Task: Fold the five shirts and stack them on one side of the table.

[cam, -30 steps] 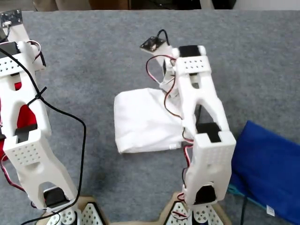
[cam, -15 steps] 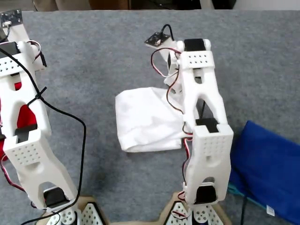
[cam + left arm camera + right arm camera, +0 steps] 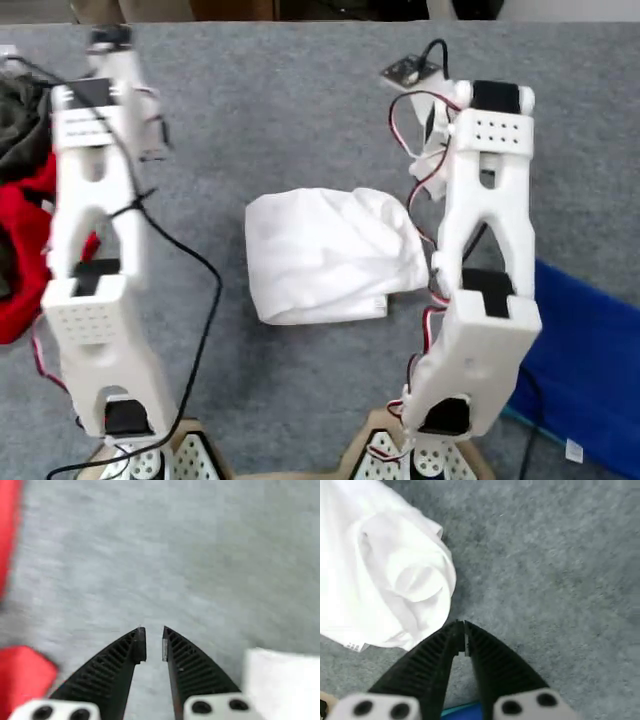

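Observation:
A white shirt [image 3: 325, 255] lies folded mid-table, its edge toward the right arm bunched into a loose roll [image 3: 395, 575]. My right gripper [image 3: 465, 637] hovers over bare carpet just beside that roll, shut and holding nothing. My left gripper [image 3: 153, 644] is over grey carpet between the red shirt [image 3: 20, 680] and a corner of the white shirt [image 3: 282, 685], open by a narrow gap with nothing in it. In the high view the red shirt [image 3: 25, 250] lies crumpled at the left edge. A blue shirt [image 3: 590, 350] lies at the right edge.
A dark crumpled garment [image 3: 20, 110] sits at the far left above the red shirt. Grey carpet [image 3: 260, 110] covers the table, with open room at the back. A black cable [image 3: 195, 300] trails from the left arm toward the bases.
The right arm pulled back from the white shirt and swung right, leaving the shirt's edge bunched. The left arm swung right toward the middle, uncovering the red and dark garments.

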Motion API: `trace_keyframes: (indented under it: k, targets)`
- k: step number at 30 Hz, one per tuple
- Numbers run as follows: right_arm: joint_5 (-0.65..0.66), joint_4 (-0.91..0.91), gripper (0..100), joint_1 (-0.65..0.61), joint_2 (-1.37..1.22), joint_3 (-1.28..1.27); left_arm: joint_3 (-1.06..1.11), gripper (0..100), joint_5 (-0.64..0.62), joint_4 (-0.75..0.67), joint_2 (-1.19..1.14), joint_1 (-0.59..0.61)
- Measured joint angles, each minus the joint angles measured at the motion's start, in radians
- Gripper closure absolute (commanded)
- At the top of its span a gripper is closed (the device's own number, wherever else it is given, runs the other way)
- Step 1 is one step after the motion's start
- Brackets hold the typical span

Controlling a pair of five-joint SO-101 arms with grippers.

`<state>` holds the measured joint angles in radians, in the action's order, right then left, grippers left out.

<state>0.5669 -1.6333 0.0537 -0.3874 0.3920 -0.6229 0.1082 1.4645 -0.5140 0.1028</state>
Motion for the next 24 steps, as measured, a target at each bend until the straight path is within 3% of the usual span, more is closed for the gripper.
trace_keyframes:
  k: [5,12,18,24]
  targets:
    - [0.0,0.101,99.3,-0.04,0.144,-0.25,0.0,93,-0.072,0.02,0.0,-0.169]
    - [0.0,0.342,99.3,-0.058,0.299,-0.606,0.097,93,-0.103,-0.002,0.0,-0.233]
    - [0.0,0.44,99.3,-0.058,0.232,-0.618,0.284,97,-0.106,-0.089,0.008,-0.33]
    - [-0.002,0.445,99.3,-0.069,0.087,-0.459,0.456,97,-0.126,-0.178,0.135,-0.394]
